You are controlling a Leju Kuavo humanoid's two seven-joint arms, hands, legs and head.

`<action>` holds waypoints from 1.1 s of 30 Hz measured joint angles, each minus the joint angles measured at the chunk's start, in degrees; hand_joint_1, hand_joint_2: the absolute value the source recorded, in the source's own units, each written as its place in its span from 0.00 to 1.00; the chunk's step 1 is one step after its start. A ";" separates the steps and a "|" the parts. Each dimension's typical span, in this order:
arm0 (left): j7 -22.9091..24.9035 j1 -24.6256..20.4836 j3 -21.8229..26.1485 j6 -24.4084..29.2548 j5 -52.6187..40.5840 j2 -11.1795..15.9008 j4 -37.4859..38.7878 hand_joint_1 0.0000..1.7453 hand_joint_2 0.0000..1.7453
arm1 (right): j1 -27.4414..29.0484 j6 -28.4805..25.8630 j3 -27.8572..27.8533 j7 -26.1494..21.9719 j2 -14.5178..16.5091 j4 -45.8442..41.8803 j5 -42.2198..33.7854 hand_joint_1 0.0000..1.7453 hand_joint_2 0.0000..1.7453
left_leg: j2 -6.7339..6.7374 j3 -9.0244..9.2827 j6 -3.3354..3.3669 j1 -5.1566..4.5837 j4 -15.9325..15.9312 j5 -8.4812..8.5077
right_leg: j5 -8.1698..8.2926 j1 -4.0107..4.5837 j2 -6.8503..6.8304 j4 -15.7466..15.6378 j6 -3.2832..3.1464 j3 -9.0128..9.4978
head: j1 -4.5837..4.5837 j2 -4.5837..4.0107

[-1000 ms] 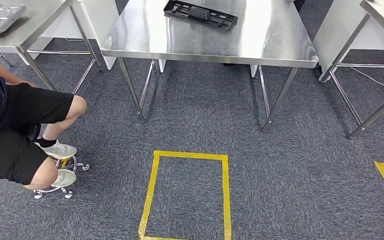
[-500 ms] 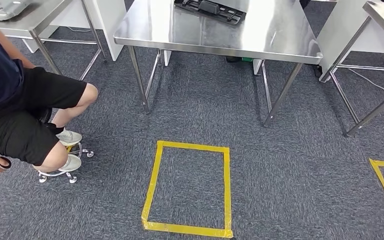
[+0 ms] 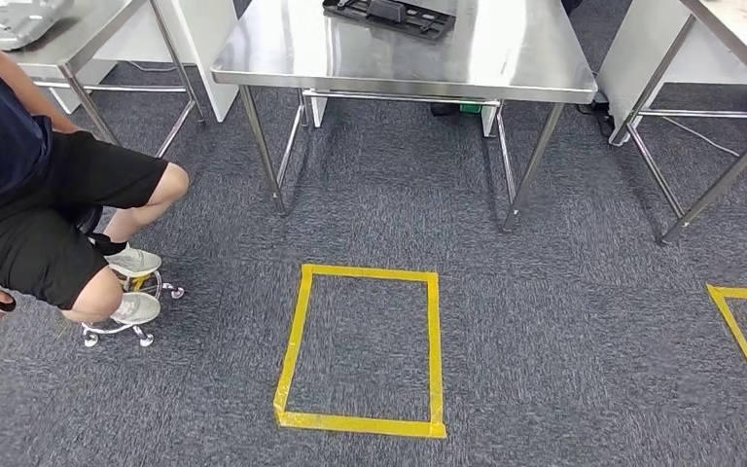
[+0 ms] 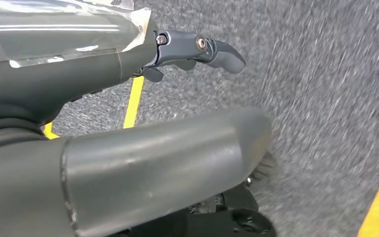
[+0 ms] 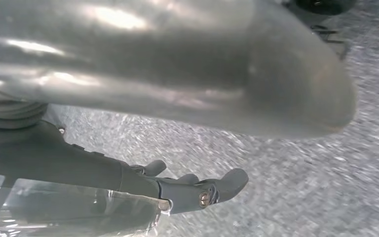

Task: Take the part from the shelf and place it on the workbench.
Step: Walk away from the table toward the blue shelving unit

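Stainless steel bench (image 3: 506, 58) stands ahead across grey carpet, with a black flat moulded part (image 3: 389, 17) lying at its far edge. Both arms hang down: the left hand (image 4: 197, 49) and right hand (image 5: 197, 190) hold nothing, fingers loosely apart. Judging by this, the part seems already placed, or the carrying has not begun; which one cannot be told.

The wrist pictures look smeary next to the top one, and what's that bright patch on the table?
Head view: sharp, evenly lit; overhead light glares off the steel workbench beside the black part. Left wrist view: the carpet streaks with motion blur, and the left hand stays fairly crisp. Right wrist view: streaked carpet too, the big grey thumb close up is soft, with highlights; right hand.
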 joint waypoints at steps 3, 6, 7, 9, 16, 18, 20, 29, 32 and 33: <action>-0.18 0.12 -0.52 -1.51 -0.94 0.39 -0.01 0.00 0.00 | 1.11 -0.64 -0.46 -0.06 0.05 0.00 -0.16 0.00 0.00 | -0.10 -0.19 -0.20 0.02 7.10 -1.65 | 1.48 0.25 -0.19 0.70 0.12 -2.17 | -0.03 0.00; -0.28 0.15 -0.96 -1.87 -1.11 0.77 -0.02 0.00 0.00 | 1.72 -0.78 -0.71 -0.10 0.10 0.00 -0.17 0.00 0.00 | -0.17 7.34 0.05 0.04 -2.28 1.46 | 2.09 0.25 -0.14 2.43 0.72 -4.46 | -0.05 0.00; -0.32 0.11 -1.07 -1.89 -1.11 0.86 -0.02 0.00 0.00 | 1.77 -0.79 -0.79 -0.10 0.11 0.00 -0.17 0.00 0.00 | -0.27 9.55 0.22 -0.03 -5.71 1.36 | 2.24 0.33 -0.13 2.96 0.97 -5.04 | -0.02 0.00; -0.37 0.06 -1.21 -1.91 -1.12 0.99 -0.02 0.00 0.00 | 1.77 -0.80 -0.91 -0.10 0.14 0.00 -0.17 0.00 0.00 | -0.44 11.00 0.74 -0.36 -8.71 0.56 | 2.76 0.51 -0.14 3.44 1.75 -5.75 | 0.04 0.00; -0.39 0.14 -1.39 -1.92 -1.13 1.11 -0.02 0.00 0.00 | 2.10 -0.82 -1.16 -0.10 0.20 0.04 -0.20 0.00 0.00 | 0.16 6.39 3.66 -0.29 -9.53 4.67 | -5.62 0.26 0.24 14.87 2.15 -10.48 | 0.44 0.00; -0.40 0.17 -1.44 -1.93 -1.13 1.11 -0.02 0.00 0.00 | 2.11 -0.82 -1.29 -0.10 0.17 0.05 -0.20 0.00 0.00 | 0.35 4.90 3.51 -0.30 -9.44 5.96 | -6.54 0.09 0.25 18.72 2.95 -10.12 | 0.51 0.00; -0.40 0.18 -1.47 -1.93 -1.13 1.09 -0.02 0.00 0.00 | 2.13 -0.82 -1.33 -0.10 0.11 0.05 -0.20 0.00 0.00 | 0.42 3.45 3.20 -0.26 -9.39 7.19 | -4.10 -0.11 0.25 14.75 4.11 -6.04 | 0.55 0.00; -0.39 0.37 -1.68 -1.90 -1.15 1.18 0.01 0.00 0.00 | 2.02 -0.88 -1.35 -0.10 0.14 0.07 -0.23 0.00 0.00 | 0.06 0.54 0.32 -0.05 -5.83 5.28 | -0.82 -0.20 0.21 -0.13 0.26 0.96 | 0.20 0.00; -0.40 0.42 -1.71 -1.91 -1.15 1.21 0.01 0.00 0.00 | 2.07 -0.91 -1.35 -0.10 0.13 0.07 -0.23 0.00 0.00 | -0.11 -1.68 -0.11 0.00 5.08 -2.09 | 1.07 0.16 0.05 0.06 -0.32 -1.31 | 0.05 0.00; -0.40 0.42 -1.72 -1.91 -1.15 1.22 0.01 0.00 0.00 | 2.09 -0.91 -1.35 -0.10 0.14 0.07 -0.22 0.00 0.00 | -0.11 -1.47 -0.17 0.00 7.13 -2.14 | 1.63 0.25 0.02 0.22 -0.25 -2.02 | 0.04 0.00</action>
